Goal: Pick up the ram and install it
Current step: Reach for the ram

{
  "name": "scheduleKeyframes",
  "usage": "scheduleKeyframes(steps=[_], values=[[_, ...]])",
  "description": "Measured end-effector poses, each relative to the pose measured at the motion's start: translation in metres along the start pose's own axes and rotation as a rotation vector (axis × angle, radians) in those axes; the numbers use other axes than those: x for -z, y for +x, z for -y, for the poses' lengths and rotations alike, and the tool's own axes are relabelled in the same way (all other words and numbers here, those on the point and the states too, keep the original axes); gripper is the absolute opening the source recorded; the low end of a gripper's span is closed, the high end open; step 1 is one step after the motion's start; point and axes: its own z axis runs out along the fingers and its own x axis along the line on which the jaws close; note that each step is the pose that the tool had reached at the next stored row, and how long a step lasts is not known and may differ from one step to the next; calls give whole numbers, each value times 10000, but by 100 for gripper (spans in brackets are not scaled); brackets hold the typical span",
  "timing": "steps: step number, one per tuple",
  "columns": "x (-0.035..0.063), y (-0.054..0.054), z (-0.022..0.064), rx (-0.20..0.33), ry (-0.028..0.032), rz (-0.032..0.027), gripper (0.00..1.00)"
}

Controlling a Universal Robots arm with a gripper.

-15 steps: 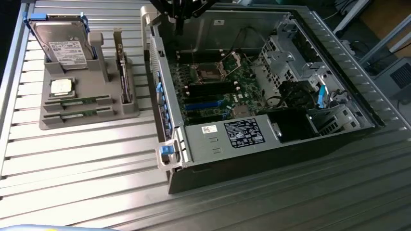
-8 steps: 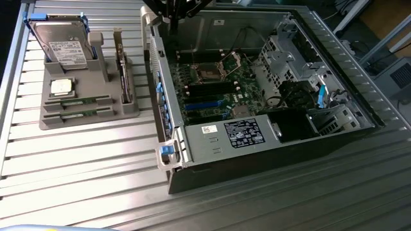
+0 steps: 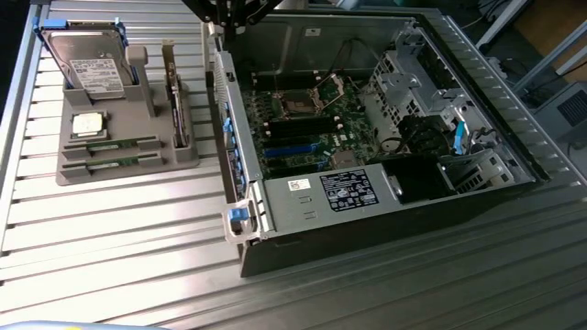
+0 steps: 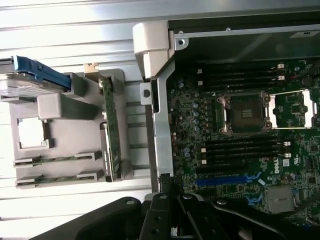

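Exterior view, left of centre: ram (image 3: 112, 146) and twin stick (image 3: 112, 163) sit slotted in gray holder (image 3: 69, 175) on table (image 3: 119, 227), edges exposed for pickup. Top centre: gripper (image 3: 234, 12), jaws shut, empty, over computer case (image 3: 303, 206).

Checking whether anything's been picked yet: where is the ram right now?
The ram and its twin lie side by side in the grey holder at the exterior view's left, just camera-side of the silver processor chip.
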Motion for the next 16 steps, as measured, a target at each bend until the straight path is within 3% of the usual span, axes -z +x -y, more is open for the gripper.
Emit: scheduleKeyframes(steps=[16], values=[[15,515,39,2,-1,15,10]])
